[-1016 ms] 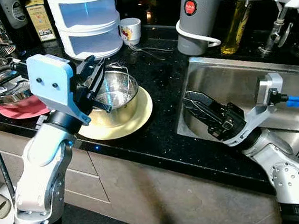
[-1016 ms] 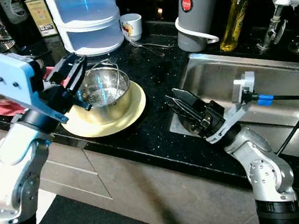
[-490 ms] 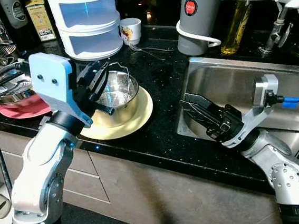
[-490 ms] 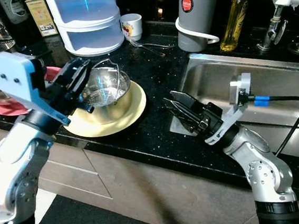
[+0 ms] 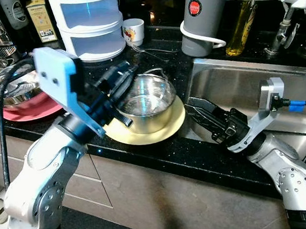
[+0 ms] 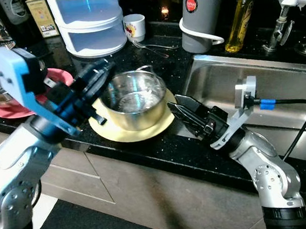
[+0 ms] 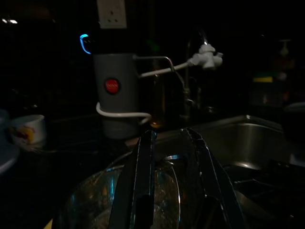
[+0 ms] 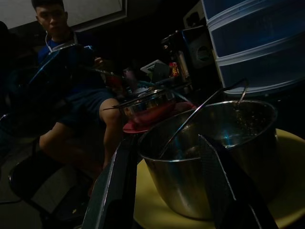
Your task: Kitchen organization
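there, round shiny steel pot (image 5: 145, 103) on pale yellow plate (image 5: 170, 129) (left gripper (image 5: 118, 84) fingers parted at its rim, right gripper (image 5: 201, 111) fingers spread)

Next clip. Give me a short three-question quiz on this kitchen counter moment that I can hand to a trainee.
1. True or false: the steel pot stands on the yellow plate.
2. Which gripper is at the pot's rim? A) left gripper B) right gripper C) neither
3. Fill in: the right gripper's open fingers point toward the ____ edge of the yellow plate, from the corner of the sink.

Key
1. True; the pot sits upright on the plate, on the black counter.
2. A; its fingers rest at the pot's left rim.
3. Right; they hover just off the plate, holding nothing.
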Tool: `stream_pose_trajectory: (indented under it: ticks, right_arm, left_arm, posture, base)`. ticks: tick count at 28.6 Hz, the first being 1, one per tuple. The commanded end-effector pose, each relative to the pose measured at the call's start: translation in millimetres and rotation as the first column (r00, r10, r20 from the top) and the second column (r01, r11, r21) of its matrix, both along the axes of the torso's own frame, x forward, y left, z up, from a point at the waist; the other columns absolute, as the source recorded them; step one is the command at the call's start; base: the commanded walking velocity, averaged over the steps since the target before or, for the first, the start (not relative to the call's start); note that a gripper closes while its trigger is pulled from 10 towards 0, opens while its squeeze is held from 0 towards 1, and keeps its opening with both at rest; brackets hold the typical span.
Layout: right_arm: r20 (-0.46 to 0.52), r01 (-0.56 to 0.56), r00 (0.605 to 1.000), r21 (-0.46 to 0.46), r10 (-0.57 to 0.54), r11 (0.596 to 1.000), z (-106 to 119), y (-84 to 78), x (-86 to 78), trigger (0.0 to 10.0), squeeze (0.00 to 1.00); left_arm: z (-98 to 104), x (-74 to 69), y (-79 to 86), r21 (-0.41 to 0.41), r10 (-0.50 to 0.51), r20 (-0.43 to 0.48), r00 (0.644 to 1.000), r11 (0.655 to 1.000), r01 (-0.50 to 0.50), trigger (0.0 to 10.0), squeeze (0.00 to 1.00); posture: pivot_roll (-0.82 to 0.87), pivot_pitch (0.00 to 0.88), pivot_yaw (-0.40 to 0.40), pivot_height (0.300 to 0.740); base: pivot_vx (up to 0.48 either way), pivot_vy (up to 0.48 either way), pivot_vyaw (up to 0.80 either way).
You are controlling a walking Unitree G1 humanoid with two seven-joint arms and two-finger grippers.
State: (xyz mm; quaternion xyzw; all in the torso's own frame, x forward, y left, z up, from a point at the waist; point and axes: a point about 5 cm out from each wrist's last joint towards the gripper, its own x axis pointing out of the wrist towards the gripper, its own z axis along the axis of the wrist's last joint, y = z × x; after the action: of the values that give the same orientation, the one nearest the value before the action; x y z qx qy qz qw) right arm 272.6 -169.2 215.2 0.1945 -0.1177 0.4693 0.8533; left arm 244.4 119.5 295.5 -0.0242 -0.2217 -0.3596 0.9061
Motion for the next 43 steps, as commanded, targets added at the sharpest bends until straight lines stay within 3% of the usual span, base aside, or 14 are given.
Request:
stream_pose_trajectory:
  ticks: [1,4,12,15,19,25,33,37,38,40,41,42,43]
  right_arm:
    - [-0.007,-0.009,1.0,-0.019,0.009,1.0,-2,0.3,-2.4,10.0,0.0]
    - [-0.01,-0.012,1.0,-0.023,0.011,1.0,-3,0.3,-2.9,10.0,0.0]
    - [-0.012,-0.018,1.0,-0.022,0.018,1.0,-3,-0.4,-2.6,10.0,0.0]
    - [-0.018,-0.017,1.0,-0.005,0.017,1.0,-3,-0.9,-1.7,10.0,0.0]
    - [-0.041,0.015,0.999,0.011,-0.014,1.0,-3,-3.9,3.0,10.0,0.0]
    - [-0.047,0.055,0.997,0.022,-0.054,0.998,-2,-7.9,6.6,10.0,0.0]
    - [-0.059,0.093,0.994,0.031,-0.091,0.995,-3,-11.7,9.0,10.0,0.0]
    - [-0.063,0.13,0.99,0.027,-0.128,0.991,-3,-14.8,12.3,10.0,0.0]
    - [-0.063,0.136,0.989,0.022,-0.134,0.99,-4,-15.7,12.8,10.0,0.0]
    - [-0.063,0.14,0.988,0.02,-0.138,0.99,-4,-16.2,13.1,10.0,0.0]
    - [-0.061,0.148,0.987,0.014,-0.147,0.989,-4,-16.9,13.4,10.0,0.0]
    - [-0.061,0.16,0.985,0.004,-0.16,0.987,-4,-17.8,13.9,10.0,0.0]
    - [-0.061,0.169,0.984,-0.002,-0.169,0.986,-4,-18.4,14.2,10.0,0.0]
  left_arm:
    - [-3,-3.9,-1.3,0.035,-0.029,-0.016,0.999,0.999,0.03,0.0,0.0]
    - [-11,-6.9,2.9,0.125,-0.05,-0.068,0.996,0.99,0.058,0.0,0.0]
    - [-3,-12.0,17.2,0.191,-0.06,-0.062,0.996,0.979,0.071,0.0,0.0]
    - [7,-16.3,20.1,0.178,-0.093,-0.029,0.995,0.979,0.096,0.0,0.0]
    - [34,-20.4,23.4,0.085,-0.111,0.091,0.99,0.991,0.104,0.0,0.0]
    - [52,-21.1,27.6,0.008,-0.112,0.16,0.981,0.994,0.112,0.0,0.0]
    - [56,-16.3,30.6,-0.005,-0.078,0.162,0.984,0.997,0.08,0.0,0.0]
    - [48,1.0,38.5,0.007,0.044,0.127,0.991,0.999,-0.045,0.0,0.0]
    - [45,6.8,40.8,0.005,0.077,0.116,0.99,0.997,-0.078,0.7,0.0]
    - [43,10.5,42.3,0.005,0.097,0.108,0.989,0.995,-0.098,1.0,0.0]
    - [40,15.8,44.2,0.009,0.123,0.097,0.988,0.992,-0.124,3.1,0.0]
    - [35,23.3,46.3,0.001,0.15,0.077,0.986,0.989,-0.151,10.0,0.0]
    - [32,28.1,47.5,-0.004,0.166,0.063,0.984,0.986,-0.166,10.0,0.0]
  posture:
    - [0.02,0.08,-0.022,0.74]
    - [0.02,0.08,-0.022,0.74]
    - [0.03,0.072,-0.028,0.74]
    - [0.03,0.071,-0.028,0.74]
    - [0.02,0.062,-0.028,0.74]
    - [0.02,0.064,-0.026,0.74]
    - [0.02,0.071,-0.022,0.74]
    - [0.02,0.073,-0.021,0.74]
    - [0.02,0.073,-0.021,0.74]
    - [0.02,0.073,-0.021,0.74]
    - [0.01,0.072,-0.02,0.74]
    - [0.01,0.071,-0.016,0.74]
    - [0.01,0.071,-0.016,0.74]
  base:
    - [0.0,0.0,0.0]
    - [0.0,0.0,0.0]
    - [0.0,0.0,0.0]
    - [0.0,0.0,0.0]
    - [0.0,0.0,-0.1]
    - [0.0,0.0,-0.71]
    - [0.0,0.0,-0.8]
    - [0.0,0.0,-0.8]
    - [0.0,0.0,-0.8]
    - [0.0,0.0,-0.8]
    - [0.0,0.0,-0.8]
    - [0.0,0.0,0.0]
    - [0.0,0.0,0.0]
